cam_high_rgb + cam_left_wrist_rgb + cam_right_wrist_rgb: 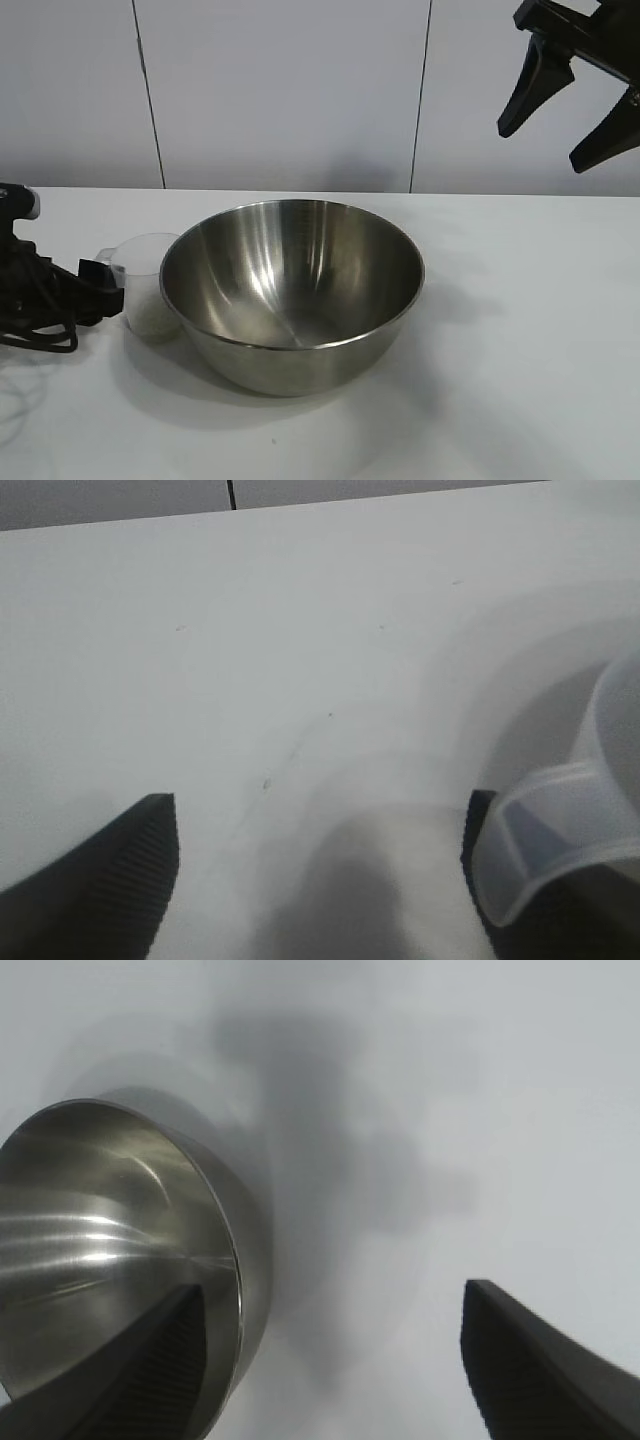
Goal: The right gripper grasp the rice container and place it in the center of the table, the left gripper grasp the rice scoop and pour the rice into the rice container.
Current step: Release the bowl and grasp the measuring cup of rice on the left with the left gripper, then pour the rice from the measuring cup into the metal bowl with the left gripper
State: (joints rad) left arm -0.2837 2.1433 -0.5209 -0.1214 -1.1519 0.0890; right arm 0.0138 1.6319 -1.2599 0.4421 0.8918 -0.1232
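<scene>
I have the rice container [292, 290] sitting upright in the middle of the exterior frame, on the white table [520, 380]. Its steel inside looks bare; I see no grains in it.

The rice scoop [148, 283] stands upright just left of it, at centre left of the frame, its wall close against the bowl's side; I cannot tell whether they touch. A low layer of rice [150, 318] shows whitish through the bottom of the cup.

My left gripper [100, 290] comes in low from the left edge of the frame, right at the scoop's handle side. In the left wrist view its two dark fingers [110, 880] stand spread, one at lower left, the other at lower right. The scoop's translucent handle [560, 840] lies at the lower right finger, in front of it, and most of the gap between the fingers is bare table. So the pincer is released, not clamped on the cup.

My right gripper [570, 110] hangs high in the upper right corner of the exterior frame, well apart from the bowl, fingers splayed and holding nothing. In its wrist view the bowl [110, 1250] lies at lower left, beyond the finger tip there.
</scene>
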